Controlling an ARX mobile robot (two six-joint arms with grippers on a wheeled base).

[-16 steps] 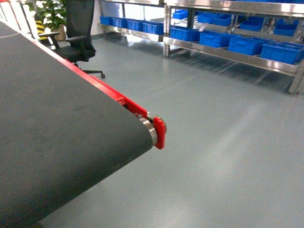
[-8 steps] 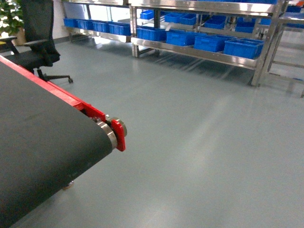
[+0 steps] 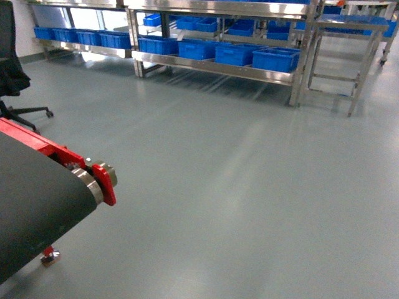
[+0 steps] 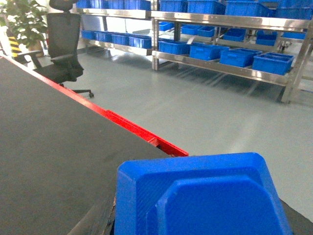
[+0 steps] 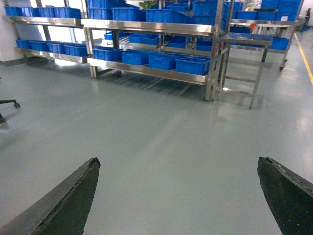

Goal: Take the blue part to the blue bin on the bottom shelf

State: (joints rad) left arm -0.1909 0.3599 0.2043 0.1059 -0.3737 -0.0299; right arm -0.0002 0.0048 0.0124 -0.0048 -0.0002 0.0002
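Observation:
The blue part (image 4: 195,188) fills the bottom of the left wrist view, a boxy block with bevelled edges. My left gripper (image 4: 198,226) is shut on it, and only dark slivers of its fingers (image 4: 100,221) show beside it. It hangs over the end of the black belt (image 4: 58,147). In the right wrist view my right gripper (image 5: 178,166) is open and holds nothing, with grey floor between its fingers (image 5: 73,200). Far across the floor, a row of blue bins (image 3: 276,59) stands on the rack's bottom shelf (image 3: 212,67). Neither gripper shows in the head view.
A black conveyor belt (image 3: 31,199) with a red end cap (image 3: 105,182) takes up the lower left. An office chair (image 3: 9,68) stands at the far left. A steel frame table (image 3: 346,28) stands right of the rack. Grey floor (image 3: 249,187) lies between me and the rack.
The head view has swung right. The belt has slid towards the left edge, and the rack with its bins has moved left. The steel frame table has come into view.

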